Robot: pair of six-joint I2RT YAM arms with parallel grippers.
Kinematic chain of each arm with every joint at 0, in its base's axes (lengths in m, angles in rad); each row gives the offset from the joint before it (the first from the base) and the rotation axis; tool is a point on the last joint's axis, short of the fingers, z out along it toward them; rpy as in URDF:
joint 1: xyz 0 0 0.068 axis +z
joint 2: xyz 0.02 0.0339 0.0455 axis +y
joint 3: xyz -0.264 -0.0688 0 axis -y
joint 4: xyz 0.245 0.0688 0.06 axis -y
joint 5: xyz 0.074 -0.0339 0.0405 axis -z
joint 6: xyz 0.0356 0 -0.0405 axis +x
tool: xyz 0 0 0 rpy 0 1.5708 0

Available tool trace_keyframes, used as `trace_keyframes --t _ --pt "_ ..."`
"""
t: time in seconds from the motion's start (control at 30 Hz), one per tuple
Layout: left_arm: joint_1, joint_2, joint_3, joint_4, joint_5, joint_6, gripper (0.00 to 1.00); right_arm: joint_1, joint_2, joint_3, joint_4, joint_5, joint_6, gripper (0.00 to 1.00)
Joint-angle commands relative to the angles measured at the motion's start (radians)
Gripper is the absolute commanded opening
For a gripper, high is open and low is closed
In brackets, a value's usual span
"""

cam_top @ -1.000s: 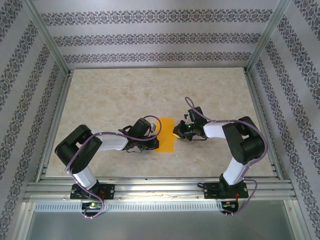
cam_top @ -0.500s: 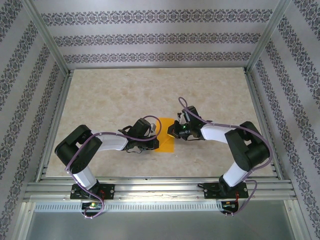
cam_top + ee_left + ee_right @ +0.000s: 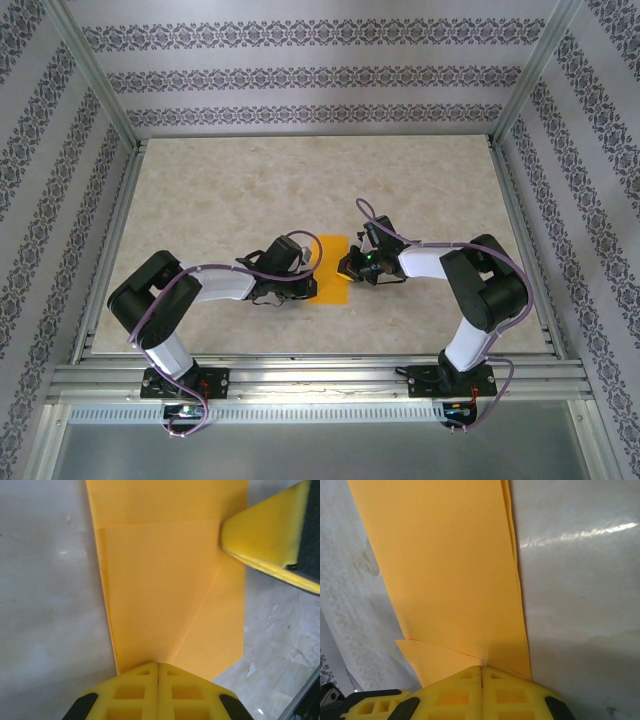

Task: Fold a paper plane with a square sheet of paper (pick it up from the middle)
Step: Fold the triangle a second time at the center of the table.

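Top view, from L to R: the left gripper (image 3: 309, 284) lies low over the table (image 3: 200, 190), with its tip at the 9 o'clock edge of the orange paper (image 3: 333, 287). The paper lies flat, a bit toward 6 o'clock from the table centre, between the two arms. From above it looks like a tall rectangle, not a square. The arm and cables cover its L edge, so the contact is hard to see there.

Left wrist view: the left gripper (image 3: 158, 666) has its jaws pressed together, only a thin line between them, and the tip sits on the near edge of the paper (image 3: 165, 590). I cannot tell if any paper is nipped between them. A flap edge runs across the paper near 12 o'clock and a slanted crease goes from the tip toward 1 o'clock. The far end of the paper is cut off by the frame. The right gripper (image 3: 265, 540) enters from 2 o'clock, touching the paper's R side.

In the top view the right gripper (image 3: 350, 268) is at approx. the 3 o'clock edge of the paper.

Right wrist view: the right gripper (image 3: 483, 669) also has its jaws closed tight, on the paper (image 3: 450, 565). Stacked layers show along the R edge, and a small triangle sticks out at 7 o'clock.
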Motion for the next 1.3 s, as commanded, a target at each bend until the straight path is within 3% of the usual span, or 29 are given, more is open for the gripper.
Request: trace_keyframes --t 0.0,0.37,0.6,1.27 --pt "-0.011 -0.018 0.072 -0.039 0.018 -0.024 0.00 0.002 0.023 -0.022 -0.066 0.066 -0.011 0.00" --pt "-0.031 0.156 0.211 -0.036 0.041 -0.046 0.00 0.005 0.021 -0.020 -0.068 0.066 -0.006 0.00" --pt "-0.031 0.188 0.170 -0.079 0.000 -0.061 0.00 0.006 0.020 -0.009 -0.109 0.081 -0.029 0.00" --pt "-0.029 0.025 -0.039 -0.142 -0.030 -0.078 0.01 -0.003 0.020 0.008 -0.169 0.110 -0.060 0.00"
